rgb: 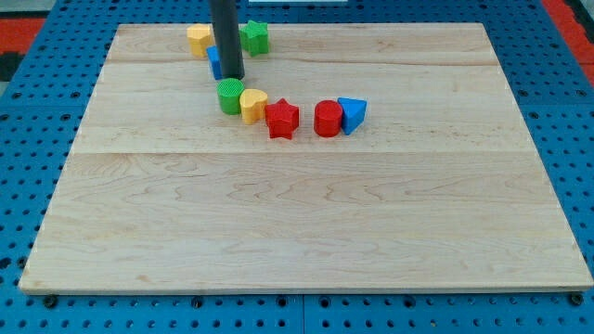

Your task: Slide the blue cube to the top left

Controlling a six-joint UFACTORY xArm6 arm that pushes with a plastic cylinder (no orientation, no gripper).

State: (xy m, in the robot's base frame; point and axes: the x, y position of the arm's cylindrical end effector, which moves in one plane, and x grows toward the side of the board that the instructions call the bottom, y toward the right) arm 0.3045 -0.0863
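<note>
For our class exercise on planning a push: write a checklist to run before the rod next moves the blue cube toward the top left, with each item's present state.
1. My tip beside the blue cube: ok, at its right.
2. Blue cube fully visible: not ok, rod hides most.
3. Leftward path free: not ok, yellow block close above-left.
4. Green cylinder clear of tip: cannot tell.
5. Cube on board: ok.

I count eight blocks on wooden board (306,232). Two yellow: one at view's top (198,39), one heart-like (252,104). Two green: star-like one (255,36), cylinder (230,96). Two red: star (282,119), cylinder (328,120). Two blue: triangular one (354,113), cube (213,61) mostly hidden behind my rod. One rod, one tip (232,77).
</note>
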